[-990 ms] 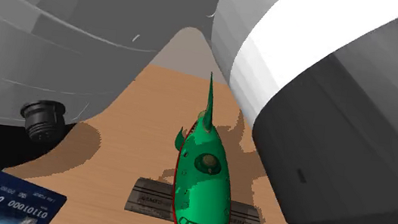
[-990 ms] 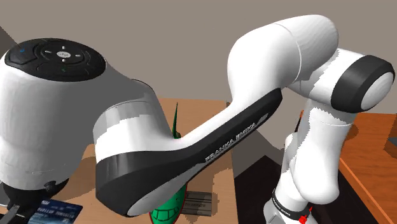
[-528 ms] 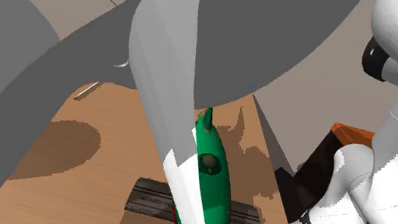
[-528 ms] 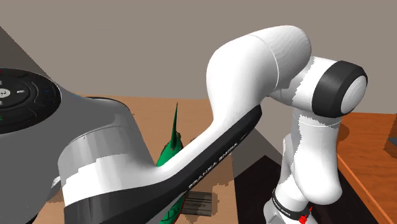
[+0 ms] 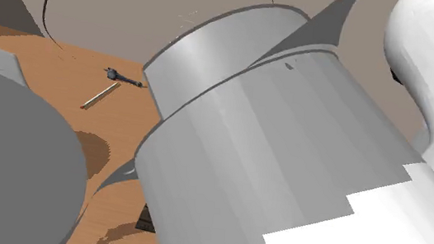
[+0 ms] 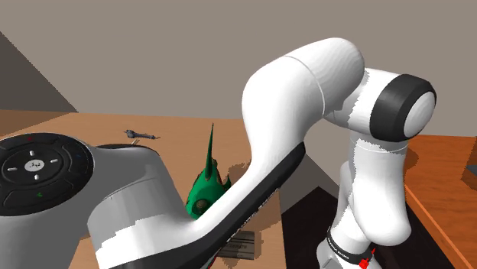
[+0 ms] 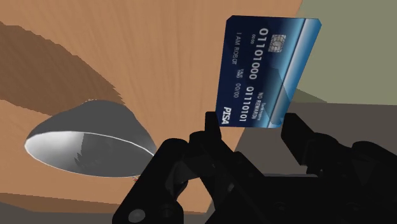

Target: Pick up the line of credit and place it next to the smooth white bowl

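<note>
The all-black two-finger gripper (image 7: 254, 127) is pinching the dark blue rectangular credit card (image 7: 266, 70) by one short end. Its two fingers (image 7: 213, 127) stand on either side of that end and press on it. The rest of the card, printed with white digits and a small chip, sticks out ahead of the fingertips at a slight tilt. The card is held clear of the light brown wooden table (image 7: 146, 51), which lies beyond the gripper.

On that table, off to the side of one finger and well apart from the card, sits the smooth pale grey-white round bowl (image 7: 95, 121). Its opening is in view, and a dark shadow spreads from it across the wood.

In the second exterior view the white arm with dark joints (image 6: 298, 99) arches over the table. Under its forearm is a green rocket-shaped toy with a long pointed spike (image 6: 205, 187), and a dark flat plaque (image 6: 243, 244) lies just beside the toy's lower end. Farther from the arm, a small dark tool (image 5: 120, 76) and a thin pale stick (image 5: 99, 95) lie close together on the wood.
</note>
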You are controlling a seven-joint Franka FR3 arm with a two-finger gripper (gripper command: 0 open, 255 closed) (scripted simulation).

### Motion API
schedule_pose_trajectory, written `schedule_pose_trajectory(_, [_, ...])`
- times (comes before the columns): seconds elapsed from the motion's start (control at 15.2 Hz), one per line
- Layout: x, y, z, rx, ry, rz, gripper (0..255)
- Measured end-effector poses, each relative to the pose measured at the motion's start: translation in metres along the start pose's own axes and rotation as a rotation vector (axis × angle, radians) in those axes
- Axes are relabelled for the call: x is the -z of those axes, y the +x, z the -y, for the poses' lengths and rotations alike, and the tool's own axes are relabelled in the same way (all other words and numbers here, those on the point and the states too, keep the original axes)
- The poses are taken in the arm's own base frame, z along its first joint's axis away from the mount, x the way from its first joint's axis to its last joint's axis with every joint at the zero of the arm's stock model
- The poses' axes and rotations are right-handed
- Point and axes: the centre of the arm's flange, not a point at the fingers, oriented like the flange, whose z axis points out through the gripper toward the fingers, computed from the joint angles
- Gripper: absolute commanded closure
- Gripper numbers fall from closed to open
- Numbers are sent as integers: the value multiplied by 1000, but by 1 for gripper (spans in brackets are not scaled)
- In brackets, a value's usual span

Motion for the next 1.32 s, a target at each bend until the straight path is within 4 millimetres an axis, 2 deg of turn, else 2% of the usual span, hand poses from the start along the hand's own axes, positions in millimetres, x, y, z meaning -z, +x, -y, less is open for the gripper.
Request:
schedule_pose_trajectory(0.79, [-53,-35,0,0,0,0,255])
schedule_pose_trajectory(1.25, [-59,-39,0,0,0,0,255])
schedule_pose_trajectory(1.32, [-59,-39,0,0,0,0,0])
